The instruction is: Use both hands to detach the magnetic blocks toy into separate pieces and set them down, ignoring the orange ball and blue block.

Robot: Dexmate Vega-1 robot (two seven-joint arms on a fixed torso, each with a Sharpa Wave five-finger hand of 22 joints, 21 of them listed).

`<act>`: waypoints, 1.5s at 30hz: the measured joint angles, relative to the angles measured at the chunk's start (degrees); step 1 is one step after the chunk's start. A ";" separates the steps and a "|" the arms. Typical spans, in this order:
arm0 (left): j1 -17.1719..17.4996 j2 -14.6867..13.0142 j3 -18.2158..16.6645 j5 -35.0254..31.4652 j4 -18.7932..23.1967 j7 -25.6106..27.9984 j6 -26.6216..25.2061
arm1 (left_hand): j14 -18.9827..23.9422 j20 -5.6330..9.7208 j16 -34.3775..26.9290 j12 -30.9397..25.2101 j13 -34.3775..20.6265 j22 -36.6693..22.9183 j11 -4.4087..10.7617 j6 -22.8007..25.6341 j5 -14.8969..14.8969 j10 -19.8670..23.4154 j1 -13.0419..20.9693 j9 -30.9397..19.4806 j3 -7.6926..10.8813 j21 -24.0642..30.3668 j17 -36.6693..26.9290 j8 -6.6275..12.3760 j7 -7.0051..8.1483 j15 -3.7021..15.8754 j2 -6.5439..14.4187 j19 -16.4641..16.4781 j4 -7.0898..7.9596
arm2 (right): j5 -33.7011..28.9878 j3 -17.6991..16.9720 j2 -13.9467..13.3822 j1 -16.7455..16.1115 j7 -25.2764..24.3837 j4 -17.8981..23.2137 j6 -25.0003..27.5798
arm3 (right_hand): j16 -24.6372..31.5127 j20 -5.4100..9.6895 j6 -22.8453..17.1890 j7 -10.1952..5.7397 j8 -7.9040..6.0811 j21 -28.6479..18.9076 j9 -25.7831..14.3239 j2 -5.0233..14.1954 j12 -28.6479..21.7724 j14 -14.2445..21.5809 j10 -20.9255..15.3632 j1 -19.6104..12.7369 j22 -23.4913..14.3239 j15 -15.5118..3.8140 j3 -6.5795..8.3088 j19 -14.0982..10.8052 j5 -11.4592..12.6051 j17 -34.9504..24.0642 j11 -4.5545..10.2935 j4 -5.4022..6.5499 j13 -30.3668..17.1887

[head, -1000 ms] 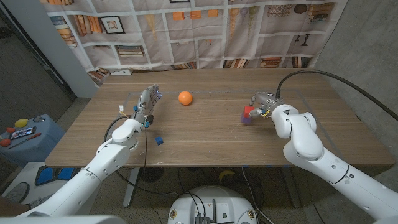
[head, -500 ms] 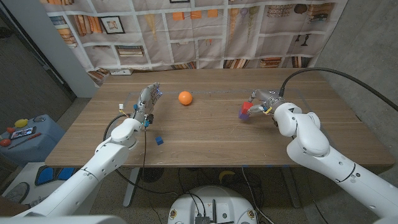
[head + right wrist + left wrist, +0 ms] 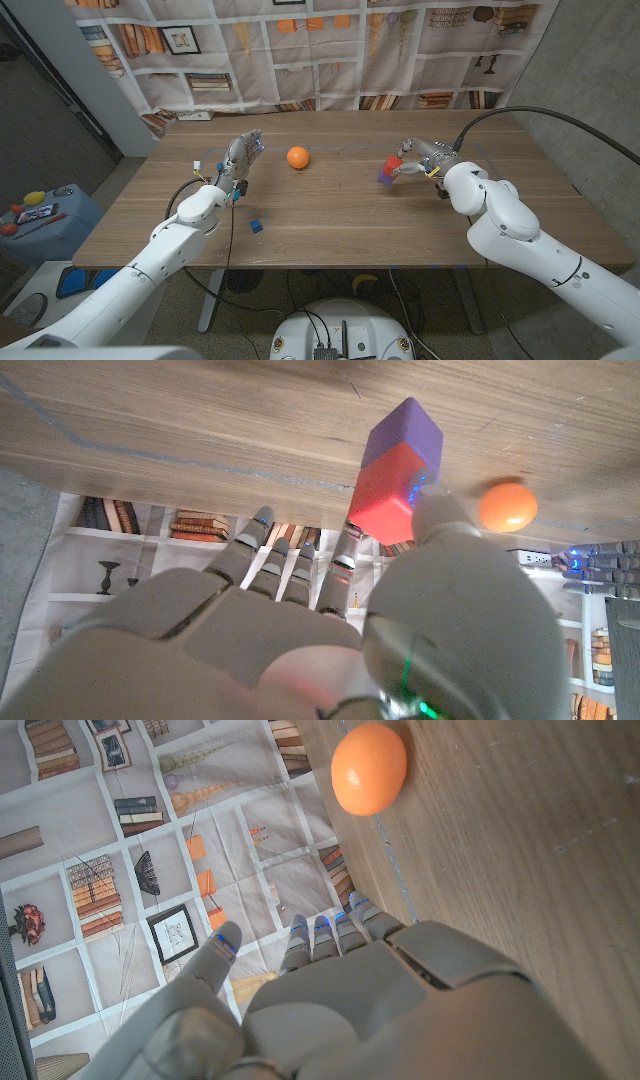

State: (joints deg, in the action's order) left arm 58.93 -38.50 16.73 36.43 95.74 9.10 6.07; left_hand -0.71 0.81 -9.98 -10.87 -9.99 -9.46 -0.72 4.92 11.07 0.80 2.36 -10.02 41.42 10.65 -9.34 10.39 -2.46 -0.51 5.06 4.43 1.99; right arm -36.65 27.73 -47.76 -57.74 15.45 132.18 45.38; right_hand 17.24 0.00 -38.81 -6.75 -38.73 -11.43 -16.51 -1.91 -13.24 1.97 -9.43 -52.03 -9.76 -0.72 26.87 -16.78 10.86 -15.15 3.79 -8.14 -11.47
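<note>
Head view: the right hand (image 3: 418,160) grips the magnetic blocks toy (image 3: 388,170), a red cube joined to a purple one, at the right half of the wooden bench (image 3: 330,215). The toy's long axis is tilted, with the purple cube at the lower end nearer the bench's middle and the red cube at the hand. Whether it touches the wood cannot be told from here. The left hand (image 3: 239,160) stands near the bench's left side with fingers apart and nothing in them. An orange ball (image 3: 297,157) lies just beside it toward the middle, and a small blue block (image 3: 255,226) sits nearer the front edge.

Left wrist view: the left hand (image 3: 330,1000) shows its palm side, fingers (image 3: 330,935) stretched out and grasping nothing, with the orange ball (image 3: 369,768) beyond them on the wood.

Right wrist view: the right hand (image 3: 300,620) pinches the magnetic blocks toy (image 3: 395,465) by its red cube between thumb and fingers (image 3: 345,565). The purple cube is the far end, pointing away from the hand toward the bench surface. The orange ball (image 3: 507,505) shows beyond.
</note>
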 measured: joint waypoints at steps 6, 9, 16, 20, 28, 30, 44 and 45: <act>-0.13 -1.00 0.06 0.01 0.87 -0.69 -1.14 | 0.00 0.00 0.00 0.00 0.00 0.00 0.32 0.21 -0.19 0.32 0.00 0.16 0.00 0.00 0.00 0.00 0.21 0.00 0.00 0.00 -0.42 | 6.25 -1.34 -0.51 0.00 -3.83 -0.01 -1.14 | 0.00 0.00 0.00 0.00 0.00 0.00 0.03 0.00 0.00 0.00 -0.31 0.00 0.00 0.00 0.01 0.00 -0.01 -0.17 0.31 0.01 0.00; -0.15 -1.44 0.08 0.01 1.26 -0.95 -1.47 | 0.00 0.00 0.00 0.00 0.00 0.00 0.32 0.41 -0.27 0.32 0.00 0.16 0.00 0.00 0.00 0.00 0.41 0.00 0.00 0.00 -0.68 | 9.38 -1.81 -0.76 -0.01 -5.73 -0.18 -1.78 | 0.00 0.00 0.00 0.00 0.00 0.00 0.21 0.00 0.00 0.00 -0.31 0.00 0.00 0.00 -0.22 0.00 -0.01 -0.17 0.31 0.24 0.00; -0.32 -2.09 0.19 0.00 1.74 -1.76 -1.96 | 0.00 0.00 0.00 0.00 0.14 0.00 0.31 0.41 -0.27 0.31 0.00 0.16 0.01 0.00 -0.01 0.00 0.41 0.00 0.00 0.00 -1.16 | 15.75 -2.96 -1.34 -0.01 -9.73 -1.22 -3.73 | 0.00 0.00 0.00 0.00 0.00 0.00 0.44 0.00 0.00 0.00 -0.62 0.00 0.01 0.00 -0.22 0.01 -0.01 -0.16 -0.01 0.24 0.00; -0.84 -2.45 0.51 -0.01 1.86 -2.42 -2.25 | 0.00 0.00 0.00 0.00 0.14 0.00 0.31 0.41 -0.27 0.31 0.00 0.16 0.00 0.00 -0.01 0.00 0.41 0.00 0.00 0.00 -1.62 | 20.90 -3.54 -1.41 -0.01 -12.99 -2.04 -6.00 | 0.00 0.00 0.00 0.00 0.00 0.00 0.52 0.00 0.00 -0.01 -0.62 0.00 0.01 0.01 -0.22 0.01 0.44 -0.16 -0.01 0.24 0.00; -2.23 -3.15 1.15 -0.08 1.85 -4.51 -2.95 | 0.00 0.00 0.00 0.00 0.13 0.00 0.71 0.73 -0.49 0.71 0.90 0.15 0.31 0.00 -0.01 0.00 0.73 0.00 -0.01 0.00 -3.04 | 27.90 -4.65 -1.24 -0.38 -17.64 -3.96 -10.33 | 0.00 0.00 0.00 0.00 0.00 0.00 0.92 0.00 0.00 -0.01 -0.61 0.00 0.01 0.01 -0.48 0.01 0.44 -0.44 -0.01 -0.02 0.00; -2.55 -3.25 1.30 -0.09 1.79 -5.10 -3.12 | 0.00 0.00 0.00 0.00 0.13 0.00 0.82 0.73 -0.71 0.82 1.15 0.15 0.28 0.00 -0.01 0.00 0.73 0.00 0.23 0.00 -3.60 | 28.98 -4.90 -1.15 -0.45 -18.39 -4.54 -11.15 | 0.00 0.00 0.00 0.01 0.00 0.00 0.95 0.00 0.00 -0.01 -0.61 0.00 0.01 0.01 -0.64 0.01 0.44 -0.44 -0.01 -0.18 0.00; -5.38 -4.39 2.59 0.09 0.91 -9.63 -4.01 | 0.00 0.22 0.00 0.00 -0.02 0.14 1.56 1.44 -0.71 1.56 5.19 0.15 1.15 0.00 -0.02 0.66 1.44 0.43 0.41 -0.22 -10.38 | 38.09 -5.80 0.23 -0.54 -24.20 -9.42 -20.23 | 0.00 -0.01 -1.84 1.85 0.00 0.22 1.41 0.00 0.00 -0.01 -1.02 0.00 0.02 0.01 -0.88 0.01 0.43 -0.43 0.40 -0.42 -0.01; -5.58 -4.48 2.67 0.15 0.83 -10.00 -4.01 | -0.01 0.22 0.00 0.00 -0.02 0.13 1.75 1.44 -0.71 1.75 5.37 0.15 1.22 0.00 -0.01 0.66 1.44 0.43 0.27 -0.22 -10.78 | 38.68 -5.80 0.37 -0.52 -24.57 -9.81 -21.02 | 0.00 0.00 -1.84 1.85 0.00 0.22 1.41 0.00 0.00 -0.01 -1.02 0.00 0.02 0.01 -0.96 0.01 0.43 -0.43 0.40 -0.50 -0.01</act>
State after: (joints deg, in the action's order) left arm 53.36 -42.97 19.41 36.58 96.58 -0.90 2.06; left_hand -0.72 1.03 -9.98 -10.87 -10.02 -9.33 1.02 6.36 10.36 2.55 7.72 -9.87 42.64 10.65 -9.35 11.05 -1.02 -0.08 5.33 4.21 -8.79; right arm 2.03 21.93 -47.39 -58.26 -9.12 122.37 24.36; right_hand 17.24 0.00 -40.65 -4.90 -38.73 -11.21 -15.09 -1.91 -13.24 1.96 -10.45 -52.03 -9.75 -0.72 25.90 -16.77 11.29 -15.58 4.20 -8.64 -11.48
